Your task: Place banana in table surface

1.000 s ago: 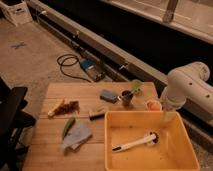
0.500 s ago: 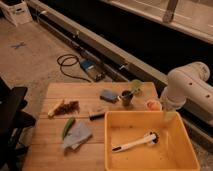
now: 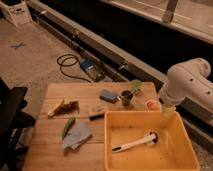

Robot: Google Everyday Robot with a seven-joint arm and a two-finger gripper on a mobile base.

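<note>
Yellow bin [image 3: 165, 156] holding perhaps a brush [image 3: 134, 143], green vegetable [image 3: 68, 127] nearby

Yellow bin [image 3: 108, 142] fills right half of table surface [image 3: 47, 152]; walls block low passage. Gripper [image 3: 168, 110] hangs at bin's far right corner, beside orange object [image 3: 153, 105]. Far edge obstructed: blue sponge [image 3: 108, 95], dark cup [image 3: 127, 98]. Left-centre obstructed: banana [image 3: 55, 109], brown cluster [image 3: 70, 106], green vegetable [image 3: 67, 127], grey cloth [image 3: 78, 136]. Open wood: near left corner, far left strip.

We see a lab: concrete floor [image 3: 30, 65] and loose cable [image 3: 65, 63] far left of the gripper [image 3: 167, 111] at the bin [image 3: 142, 116] rim.
</note>
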